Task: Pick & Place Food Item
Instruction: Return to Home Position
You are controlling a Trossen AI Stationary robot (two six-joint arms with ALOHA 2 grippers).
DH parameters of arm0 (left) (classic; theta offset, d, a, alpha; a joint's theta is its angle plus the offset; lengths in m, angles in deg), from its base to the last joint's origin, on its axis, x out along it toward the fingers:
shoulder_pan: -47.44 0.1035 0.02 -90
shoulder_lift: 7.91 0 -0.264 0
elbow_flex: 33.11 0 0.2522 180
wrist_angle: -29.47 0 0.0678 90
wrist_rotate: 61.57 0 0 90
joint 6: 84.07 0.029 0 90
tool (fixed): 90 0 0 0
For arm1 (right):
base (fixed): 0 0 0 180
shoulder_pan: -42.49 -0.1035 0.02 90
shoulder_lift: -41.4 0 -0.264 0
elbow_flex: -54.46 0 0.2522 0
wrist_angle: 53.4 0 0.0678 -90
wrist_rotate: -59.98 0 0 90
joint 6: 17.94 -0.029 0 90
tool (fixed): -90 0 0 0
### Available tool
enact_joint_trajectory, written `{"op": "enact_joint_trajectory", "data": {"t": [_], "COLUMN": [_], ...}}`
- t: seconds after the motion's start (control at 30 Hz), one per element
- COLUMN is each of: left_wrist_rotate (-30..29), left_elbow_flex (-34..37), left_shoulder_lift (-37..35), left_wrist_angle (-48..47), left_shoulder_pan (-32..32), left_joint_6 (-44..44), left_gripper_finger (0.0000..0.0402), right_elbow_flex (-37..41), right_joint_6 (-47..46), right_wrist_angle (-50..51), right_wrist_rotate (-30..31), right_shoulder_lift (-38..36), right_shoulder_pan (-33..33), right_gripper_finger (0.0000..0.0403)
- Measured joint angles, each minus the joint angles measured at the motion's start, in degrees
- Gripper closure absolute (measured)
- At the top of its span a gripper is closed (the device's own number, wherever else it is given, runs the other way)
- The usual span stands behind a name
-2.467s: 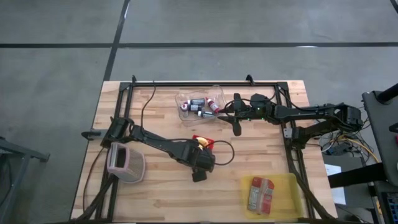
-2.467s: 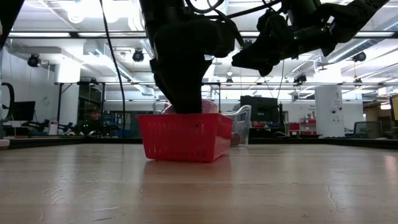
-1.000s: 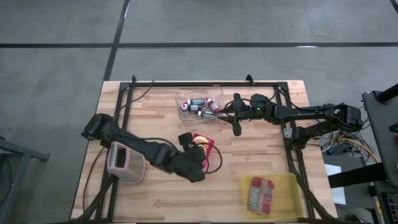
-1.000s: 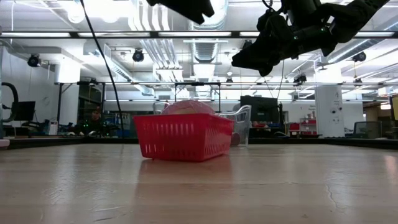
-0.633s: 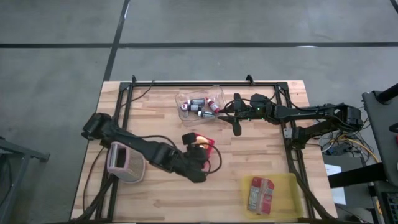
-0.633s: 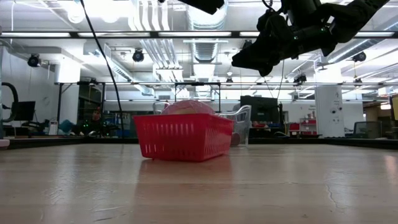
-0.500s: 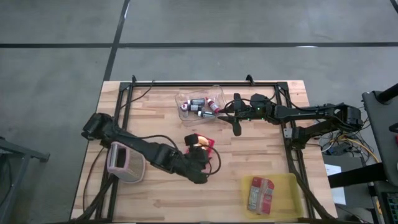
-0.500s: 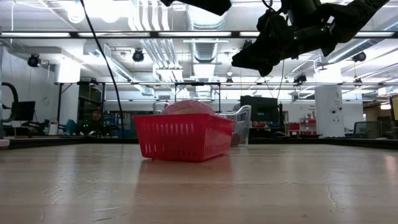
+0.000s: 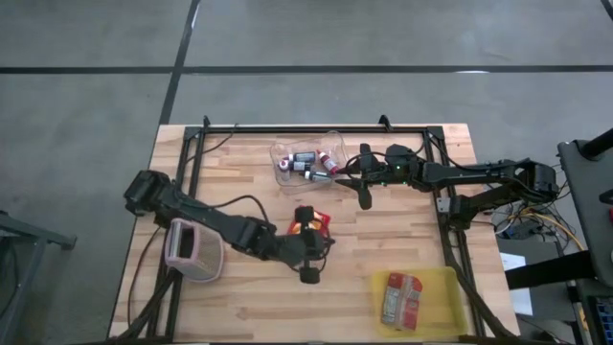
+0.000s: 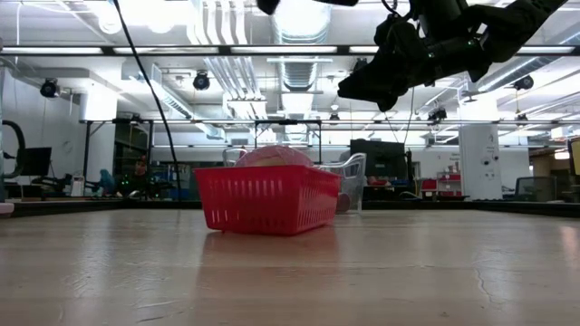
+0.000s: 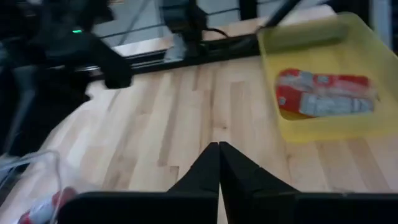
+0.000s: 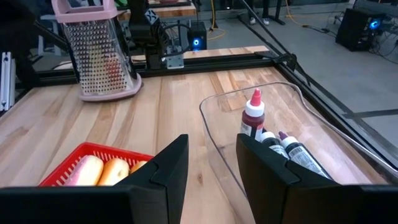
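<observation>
The red bin [image 9: 320, 220] stands near the middle of the table [image 9: 412, 240], and the donuts lie inside it. From the right wrist, two can be counted: one pink donut [image 12: 84, 169] and one tan donut [image 12: 115, 171] touching it. An orange sliver beside them is too cut off to name. At table height only a pink dome shows above the rim. From above, the left arm crosses the bin and hides most of what is in it.

The left gripper [image 11: 219, 150] is raised well above the bin, with its two fingers pressed together and nothing between them. The right gripper [image 12: 210, 142] hangs raised off the table at the right end of the one clear tub [image 12: 217, 124], fingers spread and holding nothing.

In the tub, three bottles [image 12: 253, 118] can be counted from the right wrist; from above more can be seen. There is one yellow tray [image 9: 450, 283] at the front right corner, holding one red packet [image 9: 402, 295]. One pink grater [image 9: 194, 251] sits at the front left, under the left arm.
</observation>
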Motion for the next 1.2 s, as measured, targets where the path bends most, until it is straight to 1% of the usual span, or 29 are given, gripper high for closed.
{"op": "enact_joint_trajectory", "data": {"t": [0.1, 0.17, 0.27, 0.47, 0.6, 0.8, 1.0, 1.1, 1.2], "left_wrist_rotate": [5.1, 7.2, 11.9, 23.2, 27.8, 29.1, 28.6, 28.9, 28.8], "left_elbow_flex": [0.4, 0.6, 1.8, 7.8, 13.4, 22.7, 32.5, 37.3, 40.6], "left_shoulder_lift": [-0.3, -0.6, -1.0, -4.0, -8.0, -17.4, -27.7, -31.5, -34.9], "left_wrist_angle": [2.3, 4.0, 8.8, 19.2, 23.6, 28.6, 34.1, 36.3, 37.5], "left_shoulder_pan": [1.4, 2.4, 4.3, 8.0, 10.9, 11.7, 11.8, 11.9, 12.3], "left_joint_6": [3.4, 4.7, 7.0, 13.7, 13.0, 13.1, 11.5, 13.1, 13.6], "left_gripper_finger": [0.0398, 0.0399, 0.0399, 0.0400, 0.0401, 0.0401, 0.0401, 0.0401, 0.0401], "right_elbow_flex": [0.0, 0.0, 0.0, 0.0, 0.0, 0.0, 0.0, 0.0, 0.0], "right_joint_6": [0.0, 0.0, 0.0, 0.0, 0.0, 0.0, 0.0, 0.0, 0.0], "right_wrist_angle": [0.0, 0.0, -0.1, -0.1, -0.1, -0.1, -0.1, -0.1, 0.0], "right_wrist_rotate": [0.0, 0.0, 0.0, 0.0, 0.0, 0.0, 0.0, 0.0, 0.0], "right_shoulder_lift": [0.0, 0.0, 0.0, 0.0, 0.0, 0.0, 0.0, 0.0, 0.0], "right_shoulder_pan": [0.0, 0.0, 0.0, 0.0, 0.0, 0.0, 0.0, 0.0, 0.0], "right_gripper_finger": [0.0273, 0.0273, 0.0273, 0.0273, 0.0273, 0.0273, 0.0273, 0.0273, 0.0273]}}
